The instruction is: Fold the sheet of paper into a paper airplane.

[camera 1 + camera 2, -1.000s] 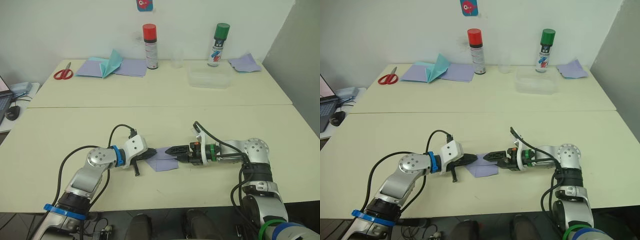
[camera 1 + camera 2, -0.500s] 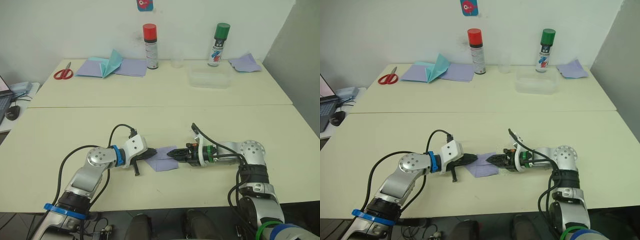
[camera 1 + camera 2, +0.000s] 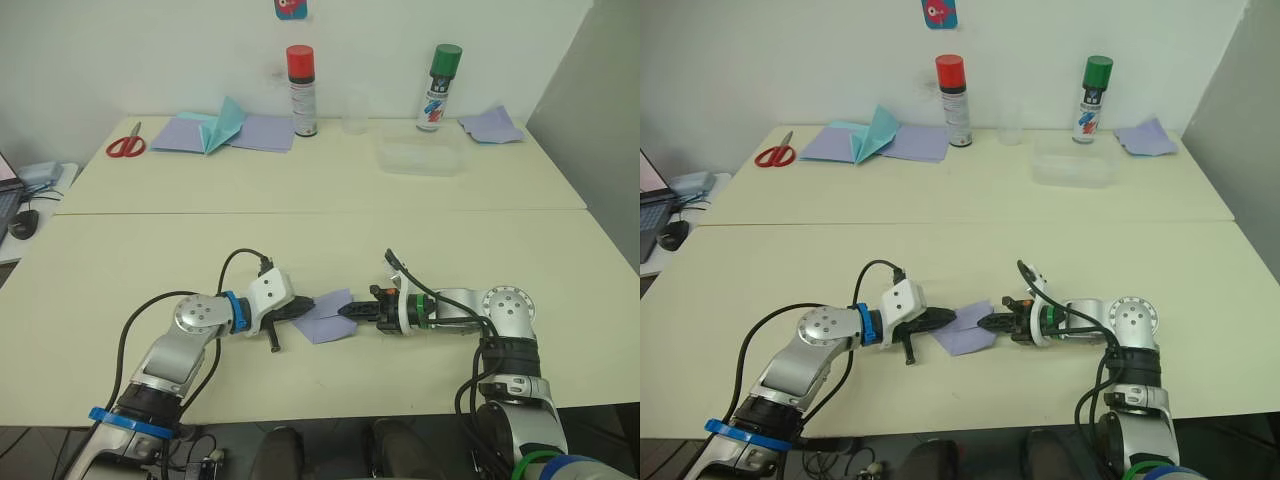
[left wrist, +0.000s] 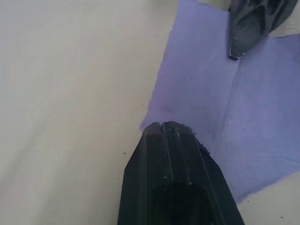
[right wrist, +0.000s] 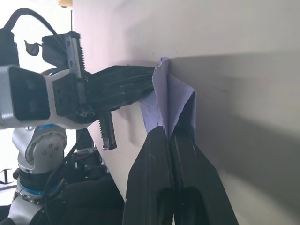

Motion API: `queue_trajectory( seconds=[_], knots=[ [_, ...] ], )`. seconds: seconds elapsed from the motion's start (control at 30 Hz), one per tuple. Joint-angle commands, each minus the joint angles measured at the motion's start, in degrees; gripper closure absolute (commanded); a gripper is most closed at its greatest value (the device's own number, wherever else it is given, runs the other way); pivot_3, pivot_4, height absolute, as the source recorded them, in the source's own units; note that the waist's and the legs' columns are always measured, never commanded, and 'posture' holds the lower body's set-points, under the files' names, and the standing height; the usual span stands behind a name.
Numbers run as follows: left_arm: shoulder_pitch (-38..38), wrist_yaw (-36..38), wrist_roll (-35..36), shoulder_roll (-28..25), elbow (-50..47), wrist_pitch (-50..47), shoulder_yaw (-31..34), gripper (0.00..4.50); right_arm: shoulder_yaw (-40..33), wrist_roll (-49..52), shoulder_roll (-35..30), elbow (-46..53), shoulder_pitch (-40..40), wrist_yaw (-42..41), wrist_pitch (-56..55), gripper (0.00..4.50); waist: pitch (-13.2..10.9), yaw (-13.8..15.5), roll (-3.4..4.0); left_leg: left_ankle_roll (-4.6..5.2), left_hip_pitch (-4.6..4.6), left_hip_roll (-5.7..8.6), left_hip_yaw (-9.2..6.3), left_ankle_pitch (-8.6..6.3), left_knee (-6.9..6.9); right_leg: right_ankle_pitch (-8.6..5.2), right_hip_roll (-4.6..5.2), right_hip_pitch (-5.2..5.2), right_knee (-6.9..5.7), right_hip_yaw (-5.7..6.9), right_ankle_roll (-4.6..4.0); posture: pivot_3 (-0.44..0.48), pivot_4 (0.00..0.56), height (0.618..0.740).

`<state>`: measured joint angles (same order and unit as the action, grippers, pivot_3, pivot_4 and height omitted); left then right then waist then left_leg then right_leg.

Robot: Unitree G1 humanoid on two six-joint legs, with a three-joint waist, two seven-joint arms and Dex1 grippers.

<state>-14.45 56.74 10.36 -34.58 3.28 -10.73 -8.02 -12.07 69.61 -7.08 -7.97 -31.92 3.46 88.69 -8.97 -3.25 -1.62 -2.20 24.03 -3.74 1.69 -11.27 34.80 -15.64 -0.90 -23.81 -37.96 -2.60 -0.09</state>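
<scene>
both my grippers met at the sheet of paper on the near table: left gripper pressed together on its edge, right gripper pinching a raised flap. tugging apart risked tearing it, i judged.

far table: red scissors | teal paper on lavender sheets | red-cap can | green-cap can | clear box | cup | rumpled scrap
</scene>
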Motion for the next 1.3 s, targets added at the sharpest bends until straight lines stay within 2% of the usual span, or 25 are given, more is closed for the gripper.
queue_trajectory(
  seconds=[0.03,0.17,0.23,0.33,0.43,0.5,0.6,0.7,0.8,0.93,1.07,1.2,1.3],
  knots=[
    [1.2,3.5,2.4,-5.8,-1.5,-1.8,4.6,4.5,3.8,-4.1,-3.3,6.3,0.5,-9.6,-6.3,4.49,0.0,0.0,0.01,0.0,0.07,0.03,0.0,0.0,-0.01,-0.01,-0.01,-0.09,-0.01,-0.01,-0.01,0.0,0.15,0.74],
    [-1.1,5.6,6.7,-10.9,-2.8,-5.1,9.9,4.5,9.4,-10.0,-7.4,11.6,0.4,-21.8,-16.0,4.49,-0.2,0.0,0.08,0.0,0.64,0.06,-0.08,0.0,0.0,-0.02,-0.09,-0.58,-0.02,0.12,-0.05,0.0,0.15,0.74],
    [-2.6,6.3,7.8,-12.7,-2.7,-5.9,11.7,4.5,16.2,-17.3,-11.9,15.6,-0.1,-32.6,-26.1,4.49,-0.4,0.1,0.05,0.0,0.72,0.08,-0.09,0.0,0.01,-0.02,-0.07,-0.62,0.01,0.14,-0.05,0.0,0.15,0.74],
    [-3.6,6.7,8.4,-13.6,-3.0,-6.5,12.6,4.5,24.0,-28.5,-16.3,17.5,0.4,-44.2,-41.9,4.49,-0.5,0.2,0.02,0.01,0.73,0.11,-0.05,-0.02,0.02,-0.02,-0.02,-0.61,0.08,0.25,-0.04,0.0,0.15,0.74],
    [-4.8,6.5,8.1,-13.8,-2.7,-4.5,13.5,4.5,32.6,-49.3,-19.1,11.5,0.7,-55.7,-79.9,4.49,-0.6,0.4,-0.11,0.05,0.73,0.17,0.02,-0.05,0.08,-0.02,0.0,-0.6,0.11,0.25,-0.04,0.0,0.15,0.74],
    [-5.5,6.4,7.9,-13.8,-2.4,-3.4,13.7,4.5,34.8,-57.9,-19.2,4.7,-0.1,-58.8,-100.4,4.49,-0.8,0.5,-0.31,0.04,0.72,0.2,0.02,-0.05,0.1,-0.02,-0.03,-0.6,0.11,0.31,-0.03,0.0,0.15,0.74],
    [-5.8,7.1,8.2,-14.1,-3.0,-2.7,13.5,4.5,36.3,-64.5,-18.8,-4.1,-1.5,-61.5,-121.5,4.49,-0.9,0.5,-0.42,0.04,0.72,0.2,0.02,-0.05,0.14,-0.01,-0.07,-0.6,0.04,0.32,-0.04,0.0,0.15,0.74],
    [-5.7,8.6,7.9,-15.0,-4.0,-1.7,12.9,4.5,37.9,-69.5,-18.5,-12.1,-2.8,-61.7,-136.9,4.49,-1.0,0.5,-0.46,0.03,0.68,0.18,0.05,-0.04,0.16,0.0,-0.07,-0.6,-0.05,0.28,-0.05,0.0,0.15,0.74],
    [-5.2,10.2,8.0,-15.8,-5.7,-1.1,12.6,4.5,39.4,-72.9,-17.9,-19.5,-4.0,-60.9,-147.1,4.49,-1.0,0.6,-0.49,0.02,0.67,0.16,0.06,-0.04,0.18,0.01,-0.06,-0.59,-0.09,0.24,-0.06,0.0,0.15,0.74],
    [-2.9,11.6,10.8,-15.5,-12.3,-4.4,11.7,4.5,41.3,-76.8,-17.0,-26.8,-5.0,-59.7,-153.9,4.49,-1.0,0.7,-0.49,0.01,0.57,0.1,0.08,-0.03,0.2,0.01,0.02,-0.52,-0.17,0.12,-0.08,0.0,0.15,0.74],
    [0.9,11.2,11.9,-14.7,-18.2,-8.6,9.0,4.5,43.4,-77.8,-16.2,-30.3,-5.2,-59.6,-157.2,4.49,-1.0,0.7,-0.5,0.01,0.25,0.1,0.13,-0.03,0.22,0.01,0.09,-0.2,-0.18,0.08,-0.08,0.0,0.15,0.74],
    [4.7,10.5,8.0,-15.2,-19.3,-8.4,4.8,4.5,43.8,-78.7,-15.6,-32.1,-6.0,-58.3,-158.0,4.49,-1.0,0.8,-0.5,0.02,-0.35,0.11,0.12,-0.04,0.22,-0.01,0.09,0.3,-0.25,-0.02,-0.12,0.0,0.15,0.74],
    [4.8,8.3,7.2,-12.6,-19.1,-8.8,2.6,4.5,43.9,-80.1,-15.6,-34.1,-6.7,-57.3,-158.6,4.49,-1.0,1.0,-0.54,0.02,-0.6,0.09,0.11,-0.03,0.24,-0.07,0.11,0.41,-0.54,-0.08,-0.22,0.0,0.15,0.74]
  ],
)
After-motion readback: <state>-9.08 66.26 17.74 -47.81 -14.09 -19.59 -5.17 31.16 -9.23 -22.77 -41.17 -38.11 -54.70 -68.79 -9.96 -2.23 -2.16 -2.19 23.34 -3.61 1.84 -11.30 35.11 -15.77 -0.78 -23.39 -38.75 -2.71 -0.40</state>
